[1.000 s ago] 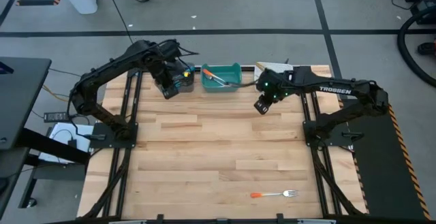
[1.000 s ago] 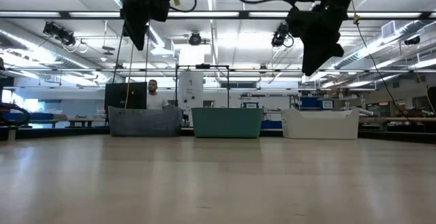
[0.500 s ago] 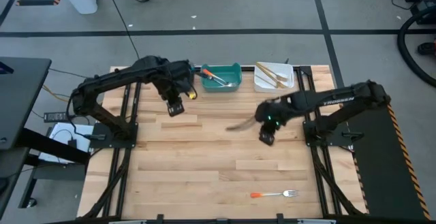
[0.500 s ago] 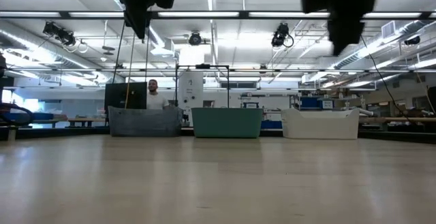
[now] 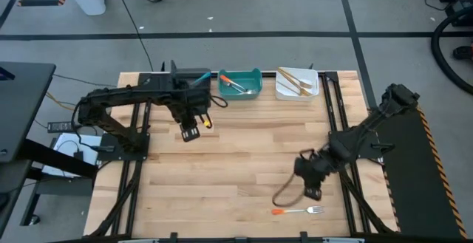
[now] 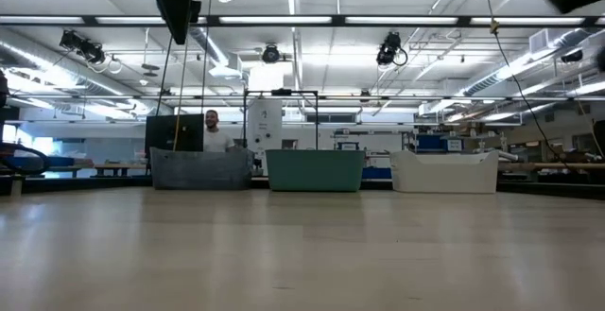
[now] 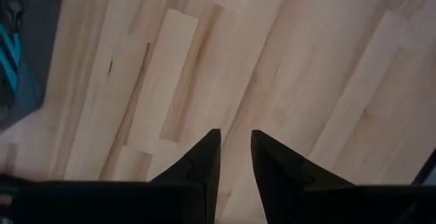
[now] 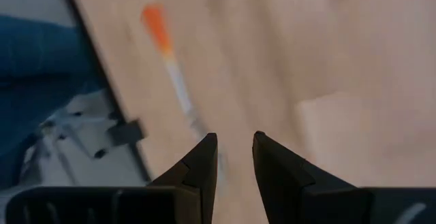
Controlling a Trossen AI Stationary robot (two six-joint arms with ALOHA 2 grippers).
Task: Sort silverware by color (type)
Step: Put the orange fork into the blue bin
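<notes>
One fork with an orange handle (image 5: 295,210) lies flat on the wooden table close to its near edge; the right wrist view shows this fork (image 8: 176,80) ahead of the fingers, orange end farthest. My right gripper (image 5: 311,192) hovers just beyond the fork, fingers narrowly open (image 8: 235,142), touching nothing. My left gripper (image 5: 191,131) hangs over bare wood near the far left, narrowly open (image 7: 235,139). Orange-handled forks lie in the teal bin (image 5: 240,85), gold ones in the white bin (image 5: 298,83).
The grey bin (image 5: 194,75) is half hidden behind the left arm; its corner shows in the left wrist view (image 7: 24,54). All three bins line the far edge (image 6: 315,170). A person stands in the room behind (image 6: 214,131). The table's near edge runs just past the fork.
My right gripper has swept from beside the far bins across the table toward the near edge, ending just above the orange-handled fork. My left gripper has drawn back from the grey bin toward the near side. The fork has stayed put.
</notes>
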